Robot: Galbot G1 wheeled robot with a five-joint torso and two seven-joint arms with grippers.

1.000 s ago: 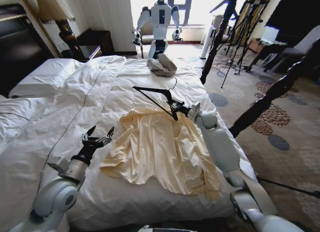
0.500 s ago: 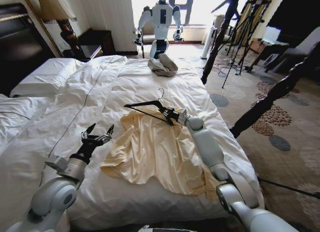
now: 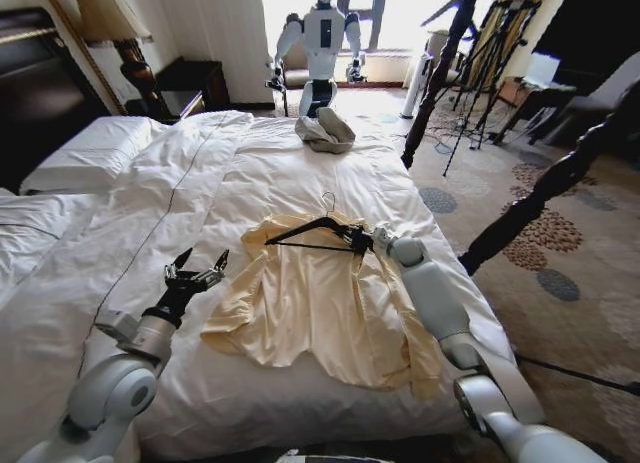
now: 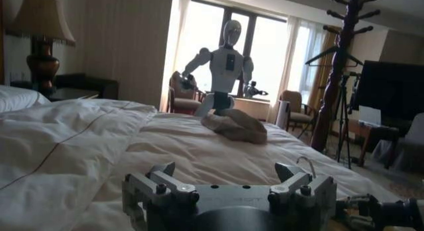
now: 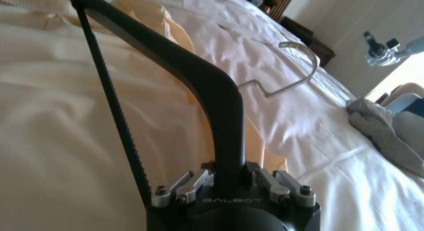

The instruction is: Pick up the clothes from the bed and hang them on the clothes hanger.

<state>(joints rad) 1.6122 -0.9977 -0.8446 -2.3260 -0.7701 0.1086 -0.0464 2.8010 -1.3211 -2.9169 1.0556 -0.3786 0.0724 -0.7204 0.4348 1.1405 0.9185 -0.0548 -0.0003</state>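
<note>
The cream-yellow top [image 3: 325, 308] lies spread flat on the white duvet of the bed [image 3: 250, 173], toward the robot's right side and near the foot edge, one sleeve trailing down toward the corner. The right gripper [image 3: 362, 241] sits just over the top's collar end with its jaws pinched on one arm of the black clothes hanger [image 3: 310, 234]; from the wrist camera the dark hanger arm [image 5: 198, 87] runs straight out of the clamped fingers [image 5: 192, 184], its wire hook [image 5: 295, 67] curling above the duvet. The hanger is held nearly level above the upper edge of the top, hook pointing away from the robot. The left gripper [image 3: 195, 276] hovers over bare duvet just beside the top's left edge, its jaws spread wide and holding nothing. Farther up the bed, a grey-beige cloth bundle [image 3: 323, 131] rests on the far edge.
</note>
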